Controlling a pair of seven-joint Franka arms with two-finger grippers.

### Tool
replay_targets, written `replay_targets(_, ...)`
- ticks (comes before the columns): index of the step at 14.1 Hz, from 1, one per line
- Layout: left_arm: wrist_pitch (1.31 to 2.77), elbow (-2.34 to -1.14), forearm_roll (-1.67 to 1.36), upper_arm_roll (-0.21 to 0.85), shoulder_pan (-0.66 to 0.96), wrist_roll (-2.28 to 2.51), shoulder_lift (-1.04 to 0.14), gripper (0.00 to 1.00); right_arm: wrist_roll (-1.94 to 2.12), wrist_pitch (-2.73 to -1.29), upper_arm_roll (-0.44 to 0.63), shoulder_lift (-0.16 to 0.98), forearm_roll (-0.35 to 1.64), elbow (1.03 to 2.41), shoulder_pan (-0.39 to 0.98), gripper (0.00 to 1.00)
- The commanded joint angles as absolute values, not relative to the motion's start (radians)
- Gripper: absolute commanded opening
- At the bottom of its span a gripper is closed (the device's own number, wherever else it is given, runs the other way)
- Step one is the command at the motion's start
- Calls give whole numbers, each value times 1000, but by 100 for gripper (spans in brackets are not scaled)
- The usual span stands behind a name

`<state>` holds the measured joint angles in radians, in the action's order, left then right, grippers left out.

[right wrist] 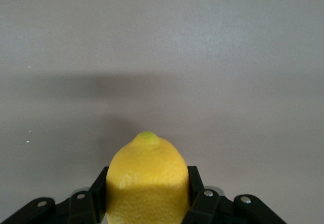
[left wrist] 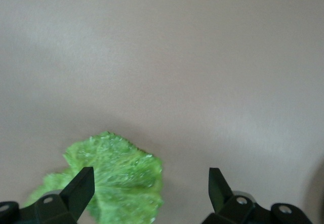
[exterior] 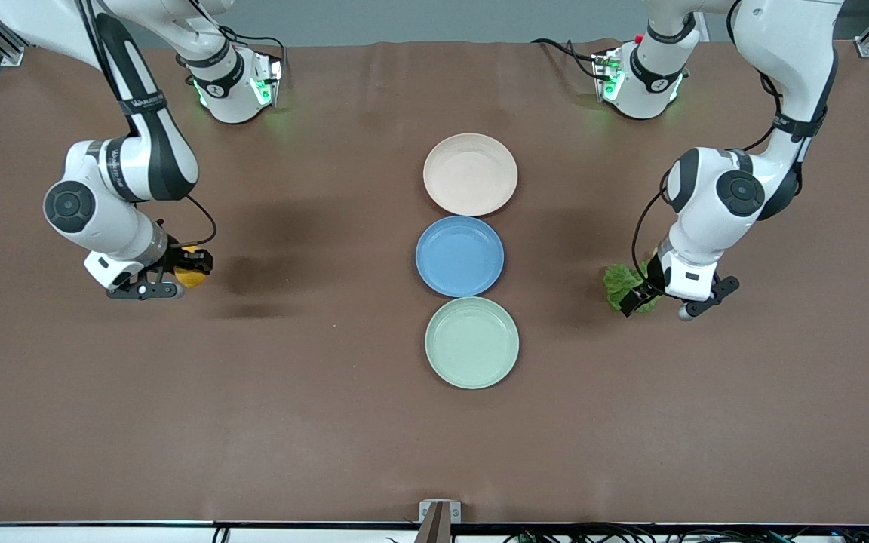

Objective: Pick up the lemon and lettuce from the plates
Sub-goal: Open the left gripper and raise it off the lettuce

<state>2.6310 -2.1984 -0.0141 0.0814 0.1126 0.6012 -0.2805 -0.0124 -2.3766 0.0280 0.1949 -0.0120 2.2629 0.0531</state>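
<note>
The lemon (exterior: 190, 277) is gripped in my right gripper (exterior: 191, 270), well above the bare table toward the right arm's end. In the right wrist view the lemon (right wrist: 147, 178) fills the space between the shut fingers of the gripper (right wrist: 147, 184). The lettuce (exterior: 619, 285) lies on the table toward the left arm's end. My left gripper (exterior: 664, 303) is open over it. In the left wrist view the lettuce (left wrist: 119, 176) sits by one fingertip (left wrist: 83, 181) of the open gripper (left wrist: 151, 178). The beige-pink plate (exterior: 470, 173) and the mint green plate (exterior: 471, 342) are empty.
An empty blue plate (exterior: 459, 256) lies between the two plates in the middle of the brown table. Both arm bases stand along the table edge farthest from the front camera.
</note>
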Motion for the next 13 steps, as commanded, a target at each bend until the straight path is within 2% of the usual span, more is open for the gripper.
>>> replay_targets(1, 2452, -2117, 8, 83, 83, 387, -249, 99, 27, -2471, 5, 224, 40, 2316, 40, 1)
replay_targets(6, 2130, -2014, 3, 90, 46, 175, -149, 99, 40, -2539, 3, 293, 49, 2316, 46, 1)
replay_targets(13, 1913, -1970, -11, 86, 14, 86, 54, 99, 40, -2572, -8, 334, 90, 2316, 61, 4)
